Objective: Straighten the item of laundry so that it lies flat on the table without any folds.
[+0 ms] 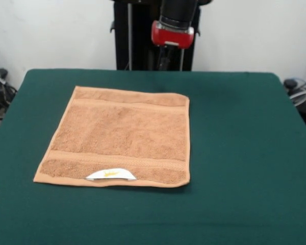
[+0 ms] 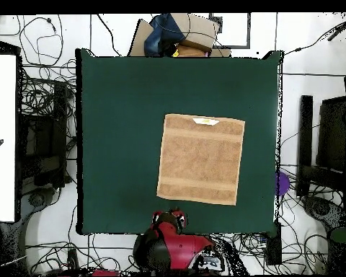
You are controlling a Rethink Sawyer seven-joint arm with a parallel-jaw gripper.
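On the table point(image 1: 245, 153), the towel point(image 1: 122, 135) lies flat, label point(image 1: 110, 174) showing.

No words or numbers can be read anywhere. A small white label point(image 1: 111, 174) is seen at the near edge of the towel point(image 1: 120, 135), and a yellow mark is seen on it. The mark is too small to be read.
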